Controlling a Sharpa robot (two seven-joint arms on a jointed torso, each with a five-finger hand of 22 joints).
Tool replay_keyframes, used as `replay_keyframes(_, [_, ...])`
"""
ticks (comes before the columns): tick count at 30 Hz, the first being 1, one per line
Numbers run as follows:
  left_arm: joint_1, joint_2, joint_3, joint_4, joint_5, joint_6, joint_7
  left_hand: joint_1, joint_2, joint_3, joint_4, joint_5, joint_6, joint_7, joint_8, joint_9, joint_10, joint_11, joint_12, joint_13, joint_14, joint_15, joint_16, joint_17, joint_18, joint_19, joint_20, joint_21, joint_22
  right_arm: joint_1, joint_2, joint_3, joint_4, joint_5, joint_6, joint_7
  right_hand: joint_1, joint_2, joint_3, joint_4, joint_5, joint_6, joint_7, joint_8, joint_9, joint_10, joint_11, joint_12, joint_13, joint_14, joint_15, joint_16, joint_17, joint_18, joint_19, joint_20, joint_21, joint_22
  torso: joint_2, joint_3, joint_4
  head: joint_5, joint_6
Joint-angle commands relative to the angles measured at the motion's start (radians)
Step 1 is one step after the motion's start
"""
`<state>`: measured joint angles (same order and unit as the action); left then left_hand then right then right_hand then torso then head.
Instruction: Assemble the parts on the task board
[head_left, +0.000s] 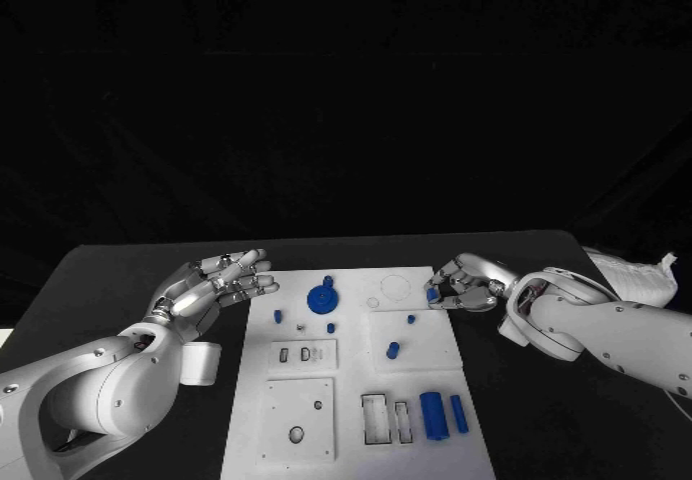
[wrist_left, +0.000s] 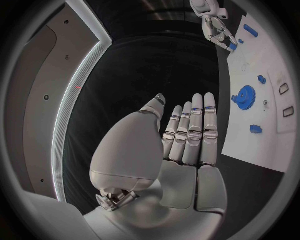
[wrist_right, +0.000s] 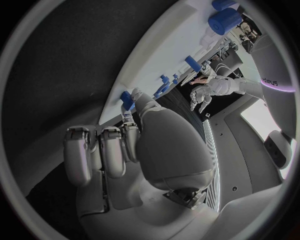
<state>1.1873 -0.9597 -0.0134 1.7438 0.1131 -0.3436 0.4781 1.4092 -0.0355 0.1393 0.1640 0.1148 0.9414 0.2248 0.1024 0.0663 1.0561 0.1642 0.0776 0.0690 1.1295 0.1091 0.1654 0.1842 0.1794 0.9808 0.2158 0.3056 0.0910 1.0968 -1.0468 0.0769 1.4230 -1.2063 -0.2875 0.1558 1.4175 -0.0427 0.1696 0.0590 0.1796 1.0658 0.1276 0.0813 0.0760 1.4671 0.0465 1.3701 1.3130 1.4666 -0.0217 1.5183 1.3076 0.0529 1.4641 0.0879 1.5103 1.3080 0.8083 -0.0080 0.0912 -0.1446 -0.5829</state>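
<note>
The white task board lies in the middle of the table. On it are a blue gear, small blue pegs and two blue cylinders near the front. My right hand hovers at the board's far right edge with its fingers curled in, pinching a small blue part. The right wrist view shows that part at the fingertips, just over the board. My left hand is open with straight fingers, beside the board's far left edge and holding nothing. The left wrist view shows the gear beyond its fingertips.
A crumpled white sheet lies at the table's right edge behind my right arm. Rectangular and round sockets sit in the board's near half. Black table surface surrounds the board.
</note>
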Motion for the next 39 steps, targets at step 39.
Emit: replay_keyframes(39, [-0.003, 0.035, -0.003, -0.043, 0.006, 0.025, 0.002, 0.001, 0.011, 0.000, -0.008, -0.006, 0.005, 0.005, -0.007, 0.000, 0.004, 0.006, -0.006, 0.000, 0.005, 0.005, -0.008, 0.002, 0.004, 0.002, 0.005, -0.004, -0.002, 0.029, 0.121, -0.007, 0.227, -0.044, -0.119, -0.167, -0.045, 0.055, 0.066, -0.009, -0.024, 0.091, -0.037, 0.028, 0.021, 0.026, -0.037, -0.001, 0.137, 0.086, -0.035, 0.014, 0.176, -0.020, 0.029, -0.034, 0.003, 0.114, -0.038, -0.0131, 0.0081, 0.034, -0.040])
